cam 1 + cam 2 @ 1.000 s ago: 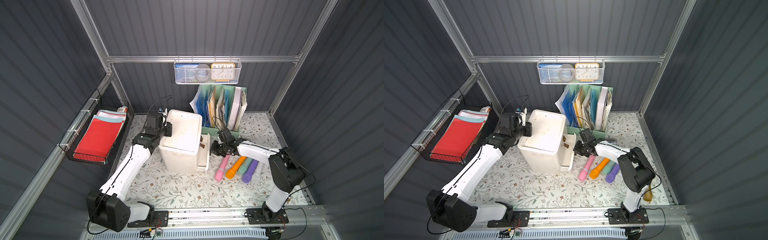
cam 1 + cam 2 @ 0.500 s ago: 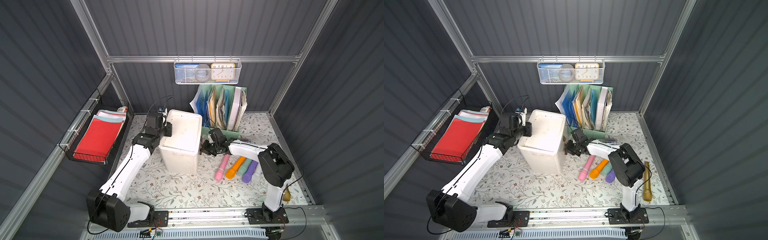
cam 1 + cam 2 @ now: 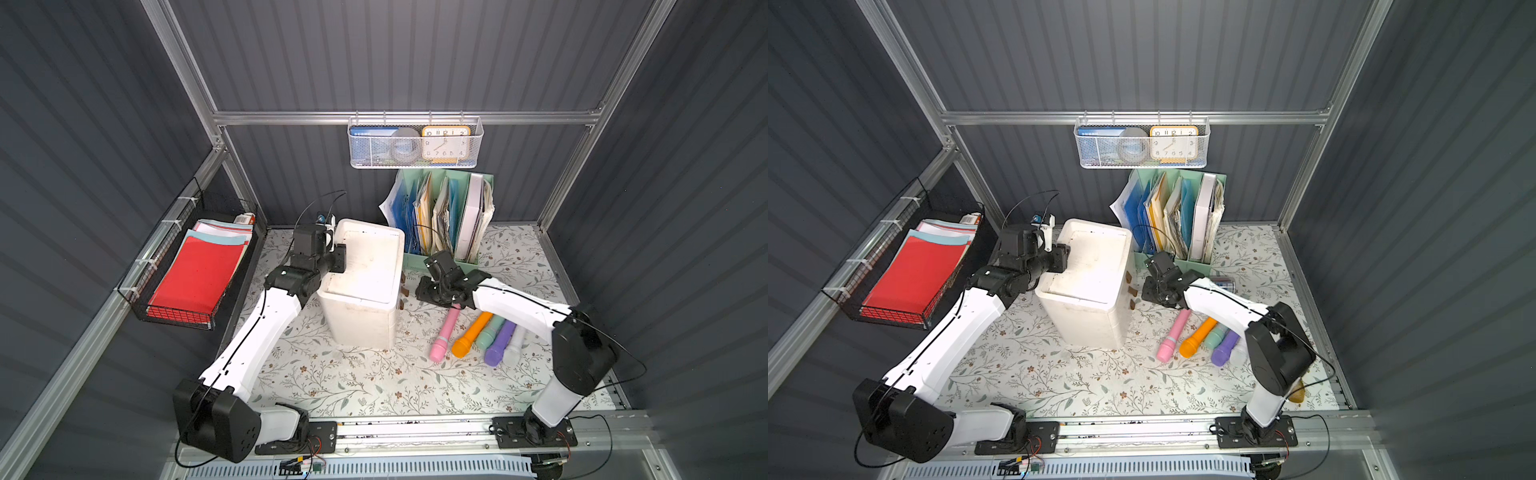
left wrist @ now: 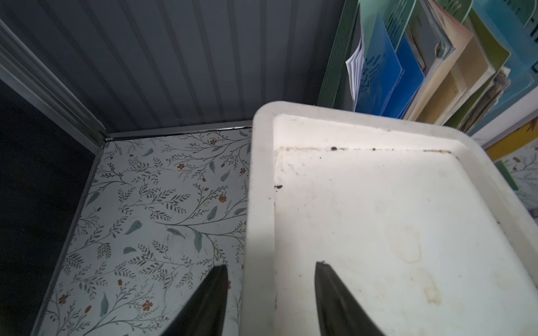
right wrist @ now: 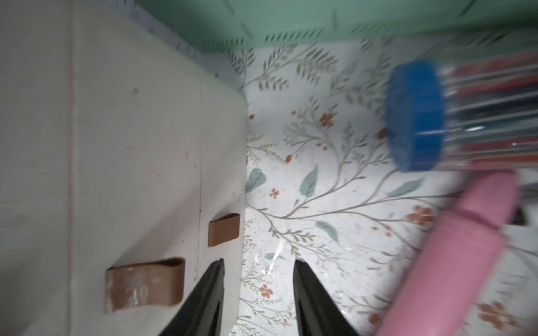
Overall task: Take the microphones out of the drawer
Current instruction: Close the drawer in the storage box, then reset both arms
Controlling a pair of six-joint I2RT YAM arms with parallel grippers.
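Three brown handles [image 3: 1133, 291] on the white drawer unit [image 3: 365, 286] face the right gripper [image 5: 259, 263], whose jaws stand apart and empty just beside them; that arm is nearer. All drawers look shut, so any microphone inside is hidden. Five microphones [image 3: 473, 332] lie side by side on the surface [image 3: 353, 374]. Across the unit, the left gripper [image 4: 270, 264], jaws apart, straddles its top rim.

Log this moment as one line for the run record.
left gripper: open, straddling drawer unit rim | right gripper: open, empty, beside drawer handles | drawers: look shut | microphones: lying on table
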